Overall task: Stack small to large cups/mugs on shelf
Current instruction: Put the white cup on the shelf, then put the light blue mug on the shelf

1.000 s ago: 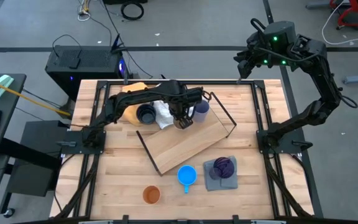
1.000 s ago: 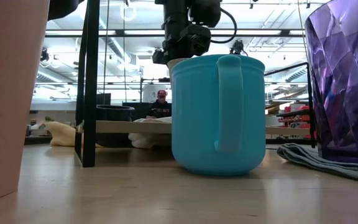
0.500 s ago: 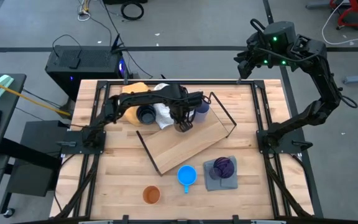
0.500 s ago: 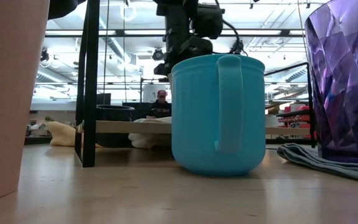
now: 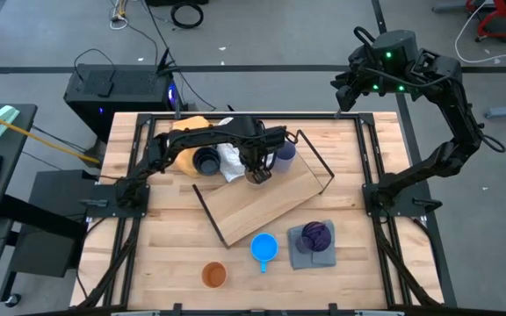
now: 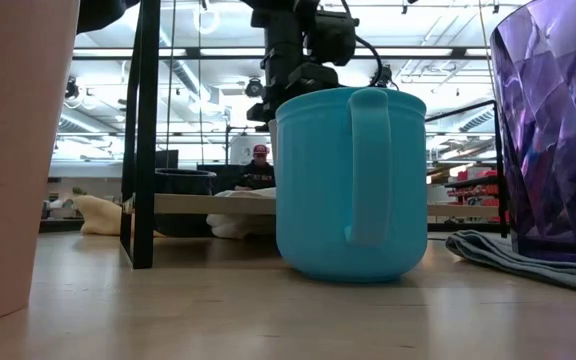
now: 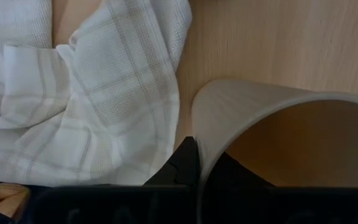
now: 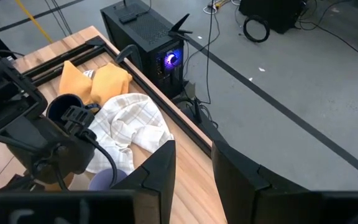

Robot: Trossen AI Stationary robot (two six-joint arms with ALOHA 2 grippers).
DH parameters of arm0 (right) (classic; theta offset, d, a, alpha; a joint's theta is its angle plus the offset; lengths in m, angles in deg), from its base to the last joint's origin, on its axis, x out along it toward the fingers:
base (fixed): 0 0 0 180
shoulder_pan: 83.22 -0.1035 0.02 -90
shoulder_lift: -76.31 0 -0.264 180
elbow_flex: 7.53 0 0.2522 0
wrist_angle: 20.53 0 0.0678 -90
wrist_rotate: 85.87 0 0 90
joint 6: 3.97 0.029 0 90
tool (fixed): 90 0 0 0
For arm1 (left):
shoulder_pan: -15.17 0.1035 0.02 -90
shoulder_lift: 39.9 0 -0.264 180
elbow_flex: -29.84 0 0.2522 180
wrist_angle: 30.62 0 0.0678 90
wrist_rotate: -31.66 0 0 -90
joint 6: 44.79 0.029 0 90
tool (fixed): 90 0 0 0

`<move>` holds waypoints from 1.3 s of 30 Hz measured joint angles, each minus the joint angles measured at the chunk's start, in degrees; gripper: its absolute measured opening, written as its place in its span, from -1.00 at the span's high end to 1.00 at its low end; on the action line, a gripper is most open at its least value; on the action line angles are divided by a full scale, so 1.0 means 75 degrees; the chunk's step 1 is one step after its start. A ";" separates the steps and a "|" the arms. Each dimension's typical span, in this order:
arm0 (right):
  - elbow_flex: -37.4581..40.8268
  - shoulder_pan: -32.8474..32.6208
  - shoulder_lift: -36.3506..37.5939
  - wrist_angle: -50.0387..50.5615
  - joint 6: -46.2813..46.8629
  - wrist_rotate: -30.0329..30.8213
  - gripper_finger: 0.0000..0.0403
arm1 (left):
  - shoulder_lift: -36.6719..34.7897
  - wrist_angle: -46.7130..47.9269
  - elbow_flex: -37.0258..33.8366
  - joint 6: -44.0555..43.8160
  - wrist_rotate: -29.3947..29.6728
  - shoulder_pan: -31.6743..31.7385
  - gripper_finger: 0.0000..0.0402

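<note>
Left wrist view: beige cup (image 7: 272, 134), interior bare.

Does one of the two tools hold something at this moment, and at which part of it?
The left tool holds the beige cup by its rim, one finger inside. The right tool holds nothing.

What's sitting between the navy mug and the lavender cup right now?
The white cloth lies between the navy mug and lavender cup, with the left hand beside it; high view.

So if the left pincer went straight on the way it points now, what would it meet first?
The left pincer, shut on the beige cup's rim, points down at the shelf. The cup's base would likely meet the board first, beside the white cloth; the gap is unclear.
</note>
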 joint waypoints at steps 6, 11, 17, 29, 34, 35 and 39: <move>0.0000 0.0000 0.0000 0.0027 0.0000 0.0000 0.44 | 0.0000 0.0031 0.0000 -0.0012 -0.0010 0.0000 0.92; 0.0000 0.0000 0.0000 0.0026 0.0000 -0.0002 0.44 | 0.0006 0.0055 0.0000 -0.0006 -0.0017 0.0000 0.93; 0.0000 0.0000 0.0000 0.0034 0.0000 -0.0003 0.44 | 0.0006 0.0078 0.0006 0.0079 -0.0019 0.0000 0.92; 0.0000 0.0000 -0.0001 0.0204 0.0000 -0.0003 0.44 | 0.0006 0.0166 0.0003 0.0119 -0.0017 -0.0005 0.44; 0.0000 0.0000 -0.0003 0.0204 0.0000 -0.0003 0.44 | 0.0006 0.0167 0.0003 0.0138 -0.0084 -0.0001 0.28; 0.0000 0.0000 -0.0003 0.0204 0.0000 -0.0003 0.44 | 0.0006 0.0168 0.0003 0.0166 -0.0154 0.0000 0.25; 0.0000 0.0000 -0.0003 0.0204 0.0000 -0.0003 0.44 | 0.0006 0.0174 0.0003 0.0198 -0.0367 0.0000 0.14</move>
